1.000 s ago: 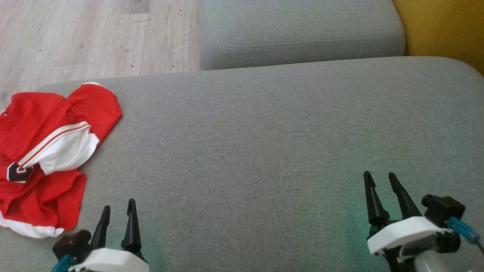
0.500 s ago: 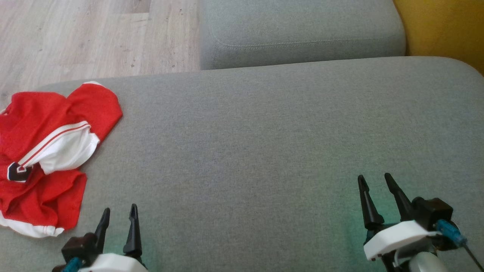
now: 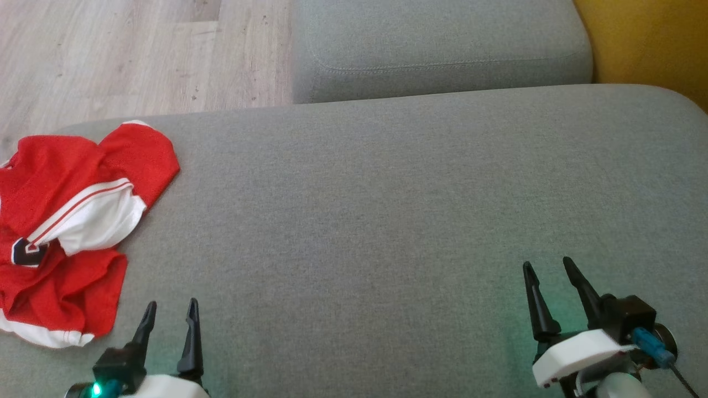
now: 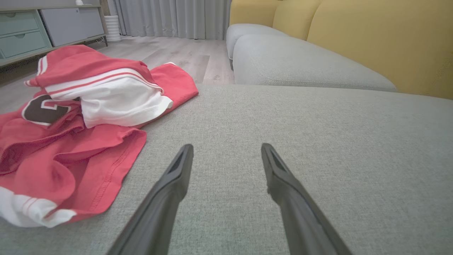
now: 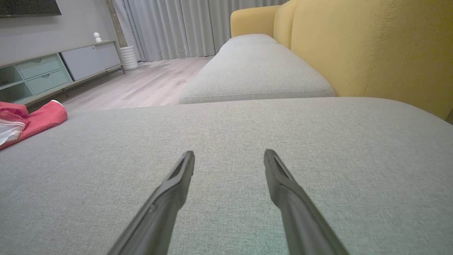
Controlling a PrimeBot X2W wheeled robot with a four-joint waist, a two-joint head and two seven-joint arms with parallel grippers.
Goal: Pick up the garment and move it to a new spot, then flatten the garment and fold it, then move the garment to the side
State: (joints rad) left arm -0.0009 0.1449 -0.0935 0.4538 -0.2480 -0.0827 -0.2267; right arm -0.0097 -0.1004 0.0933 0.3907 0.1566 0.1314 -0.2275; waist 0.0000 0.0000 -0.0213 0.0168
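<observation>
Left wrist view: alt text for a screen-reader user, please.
A crumpled red and white garment lies on a grey sofa cushion, left of the open left gripper, which holds nothing. Behind are a yellow sofa back and wood floor.

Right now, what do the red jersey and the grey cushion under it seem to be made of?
Red jersey: thin, soft knit, probably polyester; it crumples in loose folds, with a stitched hem. Grey cushion: matte woven upholstery, showing a fine flecked weave.
</observation>
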